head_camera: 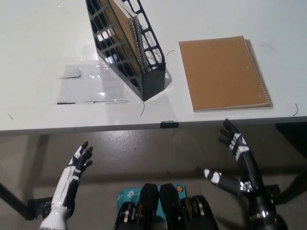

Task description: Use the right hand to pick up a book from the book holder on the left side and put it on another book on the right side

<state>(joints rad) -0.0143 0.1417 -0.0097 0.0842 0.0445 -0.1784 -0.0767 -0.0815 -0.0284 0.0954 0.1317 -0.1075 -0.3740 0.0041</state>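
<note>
A black lattice book holder point(146, 72) stands on the white table point(38, 57), left of centre, with a brown spiral-bound book point(125, 29) upright inside it. To its right a second brown spiral-bound book point(223, 73) lies flat on the table. My black right hand point(231, 158) is open below the table's front edge, under that flat book, holding nothing. Down at the lower left my white left hand point(79, 160) rests open, also below the table edge.
A clear plastic sheet point(91, 84) is taped to the table left of the holder. The table's front edge point(168, 124) runs across the picture above both hands. Dark table legs show at the lower left and lower right.
</note>
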